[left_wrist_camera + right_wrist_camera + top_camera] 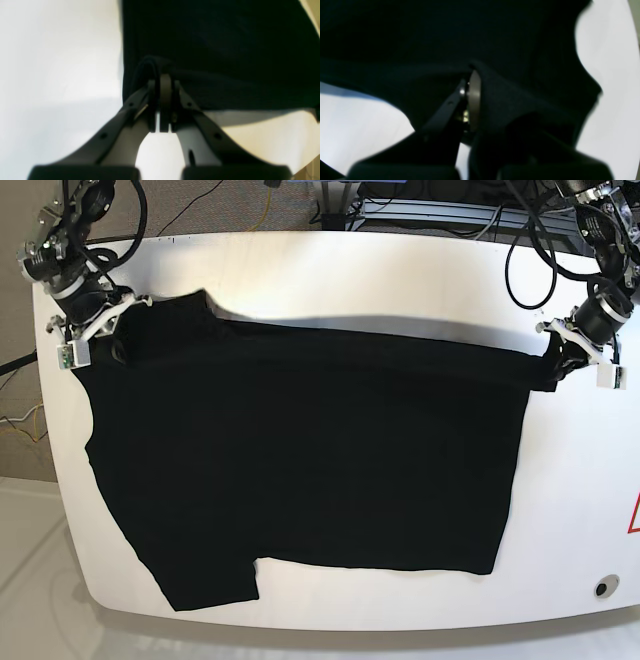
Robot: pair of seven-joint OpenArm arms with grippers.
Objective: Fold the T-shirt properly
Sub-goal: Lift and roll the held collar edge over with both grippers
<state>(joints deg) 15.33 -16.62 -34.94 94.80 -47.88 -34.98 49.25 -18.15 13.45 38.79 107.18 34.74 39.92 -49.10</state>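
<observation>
A: Where is the T-shirt [310, 460] placed?

B: It is spread across the white tabletop [400, 270], with its far edge held up and stretched between the two arms. The rest is laid flat, one sleeve toward the near edge.

A: How are the fingers set?

B: The left fingers [163, 82] are pressed together on a bunch of black cloth at the shirt's corner. The right fingers [470, 97] are likewise closed on a fold of cloth near the other end of that edge; part of them is hidden by fabric draped over.

A: What is needed for the fold to be done well?

B: It is judged that the far edge should be carried toward the near edge by both arms together, at matched height and pace. Tension should be kept even so no slack is formed in the middle, and the edges should be lined up before the cloth is released.
</observation>
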